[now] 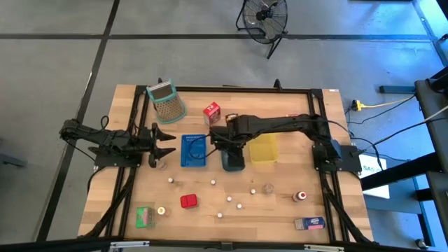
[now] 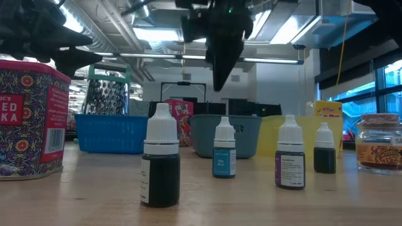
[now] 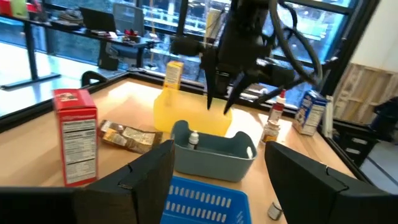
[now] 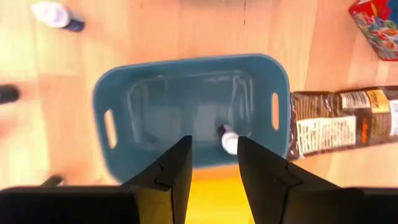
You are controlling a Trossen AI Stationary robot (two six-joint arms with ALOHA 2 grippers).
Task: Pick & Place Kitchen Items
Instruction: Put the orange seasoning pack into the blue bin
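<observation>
On the desk, L to R: the left gripper hovers beside the blue tray, jaws apart w/ nothing between them, aimed across the trays, prob. waiting its turn near a small bottle standing just in front of it. Behind it leans a green-rimmed box grater; a red carton stands upright further along, a brown packet lying flat next to it. Centre: the right gripper hangs over the grey-blue tray, jaws partly apart and empty, pointing straight down into it; one white-capped bottle stands upright on the tray floor directly under the jaws, which suggests this tray is the drop spot for bottles and one delivery is done. The yellow tray sits touching the grey-blue one on its far side. Front of the desk holds what's left: a green carton and red tin at the near left, more little white-capped bottles scattered upright through the middle, a small jar and a blue carton toward the right. Most items are thus well apart from the trays; the sorting looks early, approx. one piece in.
</observation>
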